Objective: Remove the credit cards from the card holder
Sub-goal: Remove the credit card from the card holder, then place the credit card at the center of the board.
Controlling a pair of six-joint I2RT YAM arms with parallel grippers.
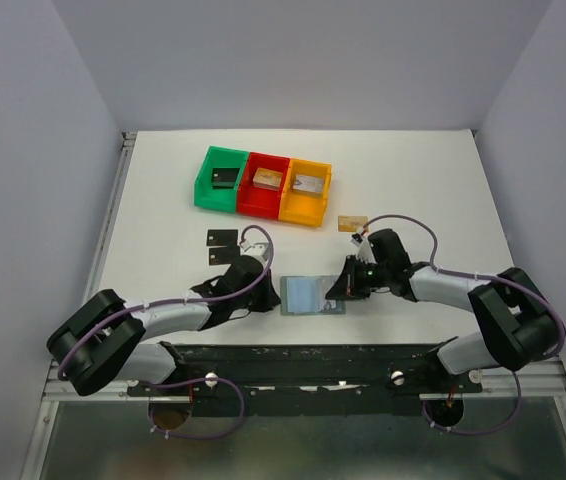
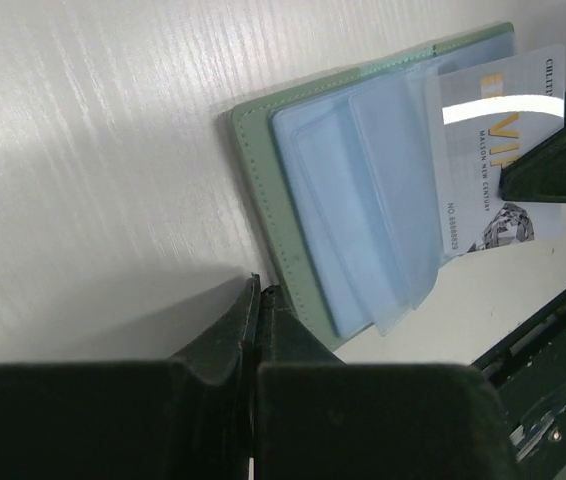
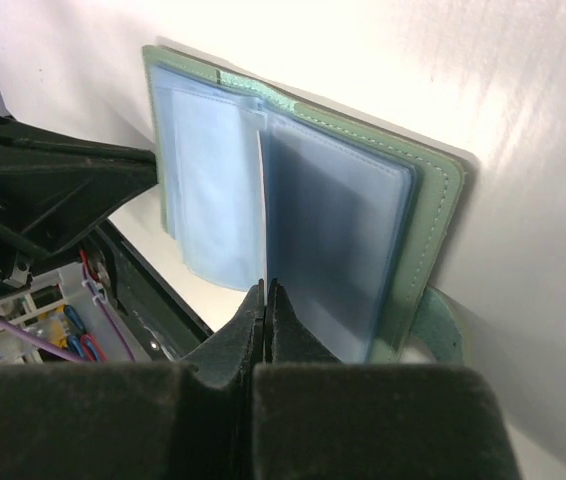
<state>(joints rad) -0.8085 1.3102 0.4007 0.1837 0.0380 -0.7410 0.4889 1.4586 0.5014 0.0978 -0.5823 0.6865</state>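
While right fingers (image 3: pixel 263 305) pinch silvery-white card (image 2: pixel 473 170) edge, left fingers (image 2: pixel 258 310) closed on edge of grey-green folding card holder (image 3: pixel 431 230): pinned, holder shouldn't drag along.

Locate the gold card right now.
Top view: the gold card lies flat on the table, right of centre, just right of the orange bin and beyond the right tool.

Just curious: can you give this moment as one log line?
left gripper: shut, at edge of open grey-green folding card holder | right gripper: shut on silvery-white credit card, partly in clear sleeve
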